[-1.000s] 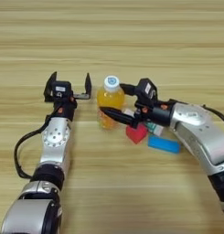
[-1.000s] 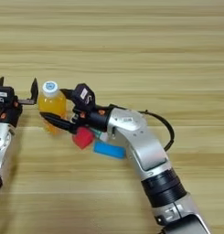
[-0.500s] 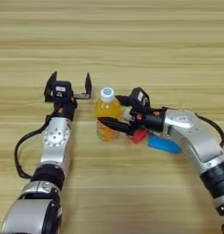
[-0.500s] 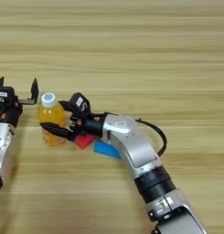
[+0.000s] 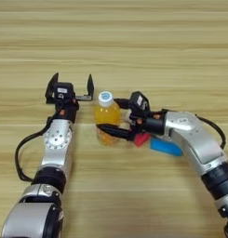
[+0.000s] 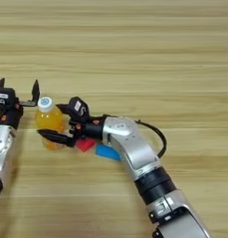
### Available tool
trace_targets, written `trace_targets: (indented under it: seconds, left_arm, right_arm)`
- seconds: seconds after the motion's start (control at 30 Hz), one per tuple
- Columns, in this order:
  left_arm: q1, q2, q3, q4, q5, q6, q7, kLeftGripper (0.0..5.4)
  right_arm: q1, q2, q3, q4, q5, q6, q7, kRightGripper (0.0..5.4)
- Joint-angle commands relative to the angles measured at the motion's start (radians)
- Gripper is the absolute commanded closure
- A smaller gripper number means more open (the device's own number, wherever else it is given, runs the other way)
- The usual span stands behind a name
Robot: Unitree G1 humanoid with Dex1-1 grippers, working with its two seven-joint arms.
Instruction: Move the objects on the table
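An orange-drink bottle [image 5: 106, 122] with a white cap stands upright on the table [image 5: 134, 42], left of centre. My right gripper [image 5: 109, 115] reaches in from the right and is opening around the bottle, one black finger behind it and one in front. A red cube [image 5: 142, 139] lies just under the right wrist, with a flat blue block [image 5: 165, 147] touching it on the right. Just left of the bottle's cap is my left gripper [image 5: 71, 85], open and empty, its fingers pointing away from me.
The right forearm [image 5: 194, 144] lies across the table's right front, over the blue block's right end. The left arm [image 5: 55, 148] runs up the left side. Bare wood stretches across the far half.
The right gripper has lowered the bottle toward the table, with only a small shift left. The left arm has not moved.
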Motion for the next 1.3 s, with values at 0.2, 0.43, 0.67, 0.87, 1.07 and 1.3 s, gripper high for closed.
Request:
trace_targets:
  seconds: [0.2,0.43,0.67,0.87,1.07,1.3]
  left_arm:
    - [-0.018,0.001,-0.007,0.000,0.022,-0.009,0.013,0.00]
    - [-0.018,0.002,-0.008,0.003,0.022,-0.011,0.014,0.00]
    - [-0.017,0.002,-0.007,0.002,0.021,-0.011,0.014,0.00]
    - [-0.016,0.002,-0.006,0.001,0.020,-0.012,0.014,0.00]
    - [-0.016,0.003,-0.005,0.002,0.020,-0.013,0.014,0.00]
    - [-0.016,0.005,-0.004,0.002,0.019,-0.014,0.014,0.00]
  right_arm:
    - [0.020,-0.052,-0.011,-0.070,0.001,-0.009,0.031,0.01]
    - [0.029,-0.078,-0.040,-0.104,0.018,-0.009,0.033,0.01]
    - [0.030,-0.096,-0.078,-0.124,0.030,-0.011,0.031,0.01]
    - [0.030,-0.133,-0.164,-0.150,0.073,-0.020,0.025,0.01]
    - [0.001,-0.150,-0.302,-0.181,0.157,-0.025,-0.021,0.01]
    - [-0.070,-0.121,-0.430,-0.122,0.148,-0.103,-0.194,0.01]
